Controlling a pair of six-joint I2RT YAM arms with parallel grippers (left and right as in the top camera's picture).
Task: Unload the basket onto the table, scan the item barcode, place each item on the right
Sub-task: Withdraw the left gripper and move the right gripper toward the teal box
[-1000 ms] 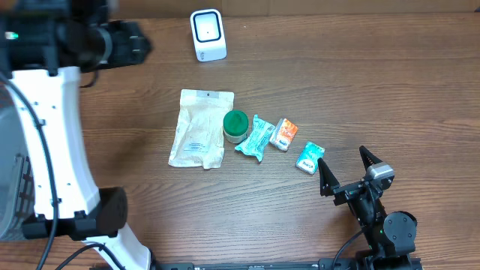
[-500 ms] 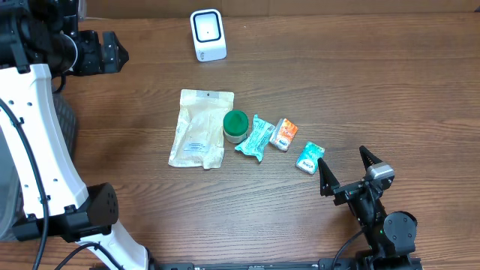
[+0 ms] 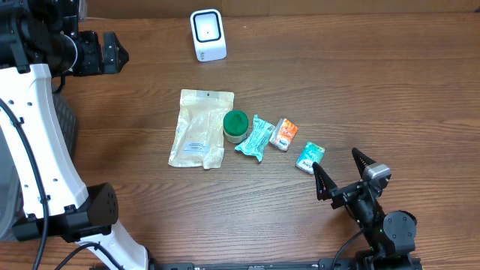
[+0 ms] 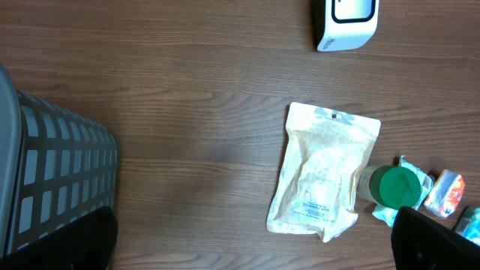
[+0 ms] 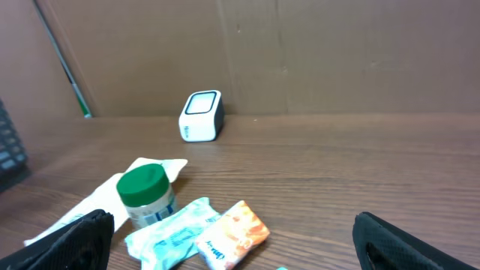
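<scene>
Several items lie mid-table: a cream pouch (image 3: 199,128) (image 4: 322,176), a green-lidded jar (image 3: 235,125) (image 5: 145,193), a teal packet (image 3: 255,137) (image 5: 176,231), an orange packet (image 3: 283,133) (image 5: 231,234) and a small teal box (image 3: 309,157). The white barcode scanner (image 3: 208,34) (image 4: 345,22) (image 5: 201,115) stands at the far edge. My left gripper (image 3: 116,52) (image 4: 247,247) hovers high at the far left, open and empty. My right gripper (image 3: 335,160) (image 5: 247,247) sits low near the front right, open and empty, just right of the teal box.
A grey mesh basket (image 4: 52,180) stands at the table's left side, under the left arm. A brown cardboard wall (image 5: 300,52) runs behind the scanner. Bare wood lies between the pouch and the basket.
The left arm swung back to the left and its jaws spread wider. The right gripper crept a little left, toward the teal box. The items have not moved.
</scene>
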